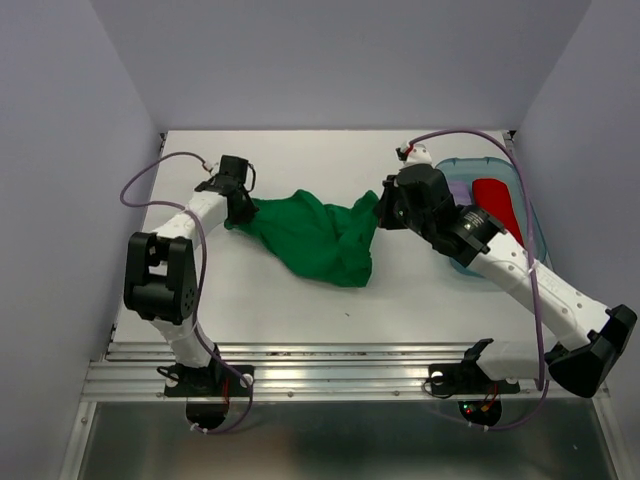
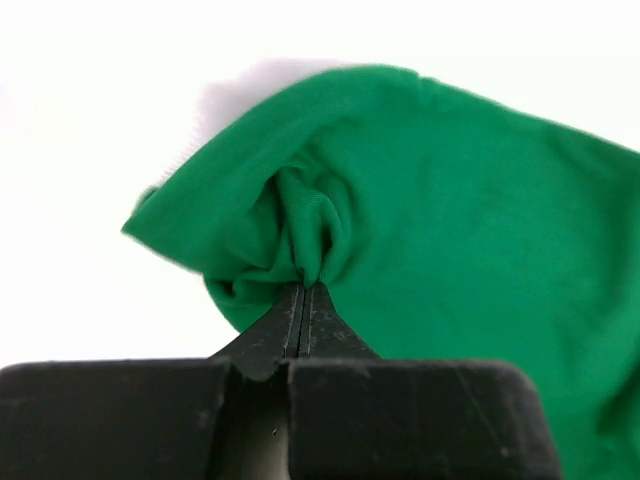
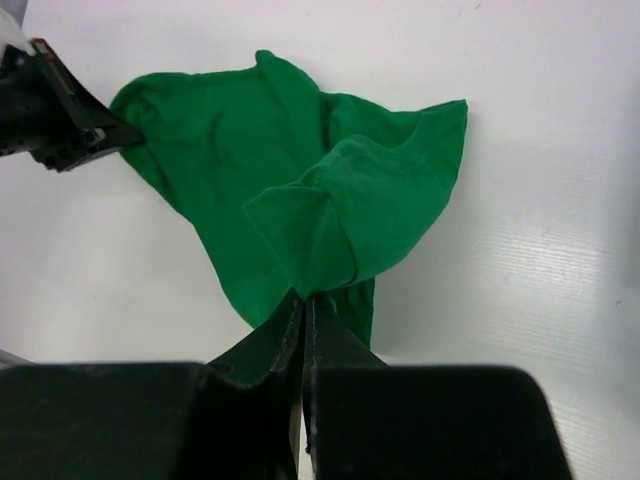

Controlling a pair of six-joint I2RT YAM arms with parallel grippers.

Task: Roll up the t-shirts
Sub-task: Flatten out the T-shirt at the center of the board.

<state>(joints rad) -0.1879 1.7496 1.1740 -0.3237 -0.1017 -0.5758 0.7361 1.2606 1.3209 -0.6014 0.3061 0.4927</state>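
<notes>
A bright green t-shirt (image 1: 318, 235) hangs bunched and stretched between my two grippers over the middle of the white table. My left gripper (image 1: 243, 210) is shut on the shirt's left end; in the left wrist view its fingertips (image 2: 305, 287) pinch a fold of the green t-shirt (image 2: 450, 200). My right gripper (image 1: 381, 207) is shut on the shirt's right end; in the right wrist view its fingertips (image 3: 306, 297) clamp a fold of the green t-shirt (image 3: 300, 190). The left gripper (image 3: 112, 132) also shows at the upper left of that view.
A pale blue bin (image 1: 530, 215) stands at the table's right side, behind my right arm. It holds a red fabric roll (image 1: 497, 200) and a pale lavender fabric roll (image 1: 459, 190). Grey walls close in the table on the left, right and back.
</notes>
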